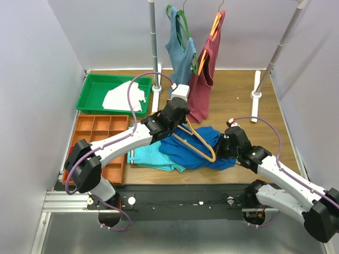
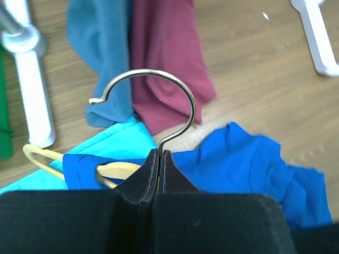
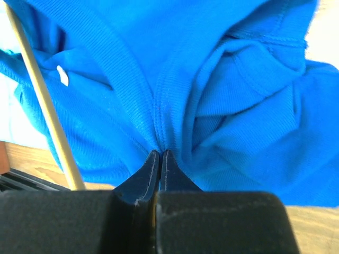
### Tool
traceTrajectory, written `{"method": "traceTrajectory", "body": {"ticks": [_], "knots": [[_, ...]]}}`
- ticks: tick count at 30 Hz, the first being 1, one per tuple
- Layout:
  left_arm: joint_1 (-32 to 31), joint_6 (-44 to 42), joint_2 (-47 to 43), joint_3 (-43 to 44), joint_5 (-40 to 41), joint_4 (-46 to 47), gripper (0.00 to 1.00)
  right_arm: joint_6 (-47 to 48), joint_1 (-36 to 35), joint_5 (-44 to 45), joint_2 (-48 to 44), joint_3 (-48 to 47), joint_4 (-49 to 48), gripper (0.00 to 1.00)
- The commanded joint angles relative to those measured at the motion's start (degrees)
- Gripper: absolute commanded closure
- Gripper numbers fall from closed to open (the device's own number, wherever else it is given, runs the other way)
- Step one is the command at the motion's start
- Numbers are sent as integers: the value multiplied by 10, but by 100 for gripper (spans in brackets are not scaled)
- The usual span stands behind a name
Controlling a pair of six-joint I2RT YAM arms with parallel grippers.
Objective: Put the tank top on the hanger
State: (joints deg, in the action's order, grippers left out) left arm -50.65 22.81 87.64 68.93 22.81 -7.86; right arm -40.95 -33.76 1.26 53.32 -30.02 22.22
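- The left pincer (image 2: 160,154) is clamped narrow on the stem of the hanger's (image 3: 46,106) metal hook (image 2: 151,72). The hook curves up and away from the fingers.
- The hanger lies tilted across the tank top (image 1: 196,153), its light-orange arms over the blue cloth.
- The right pincer (image 3: 160,154) is closed, pinching a fold of the tank top beside a stitched edge.
- The tank top sits crumpled on the desk (image 1: 238,106) near the front middle, between the two pincers. Its left part overlaps a turquoise garment (image 1: 151,154).
- In the right wrist view, one hanger arm runs slantwise just left of the pinched fold.
- Behind them, a grey-blue top (image 1: 179,50) and a maroon top (image 1: 206,79) hang from the rack.
- At the left stand a green tray (image 1: 92,87) holding a white cloth (image 1: 124,98) and an orange divided tray (image 1: 103,129).
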Motion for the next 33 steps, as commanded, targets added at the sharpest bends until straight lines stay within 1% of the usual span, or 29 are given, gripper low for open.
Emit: {"method": "traceTrajectory", "body": {"ticks": [1,5,9,13,22,28,33], "knots": [[1,50,-13,-17,137,35,100,-24,-2,22,-36,8,46,96],[3,52,-16,-35,166,76,100,-38,-2,25,-53,1,68,97],[4,44,-15,-40,191,90,100,-48,-2,35,-65,-8,86,99],[6,42,-24,-62,221,108,100,-53,-2,45,-75,-21,101,99],[9,45,-40,-99,232,133,100,-62,-2,81,-79,-59,129,99],[10,48,-35,-100,235,133,100,-55,-2,94,-71,-106,158,99],[10,53,-25,-92,234,133,100,-49,-2,89,-79,-118,179,99]]}}
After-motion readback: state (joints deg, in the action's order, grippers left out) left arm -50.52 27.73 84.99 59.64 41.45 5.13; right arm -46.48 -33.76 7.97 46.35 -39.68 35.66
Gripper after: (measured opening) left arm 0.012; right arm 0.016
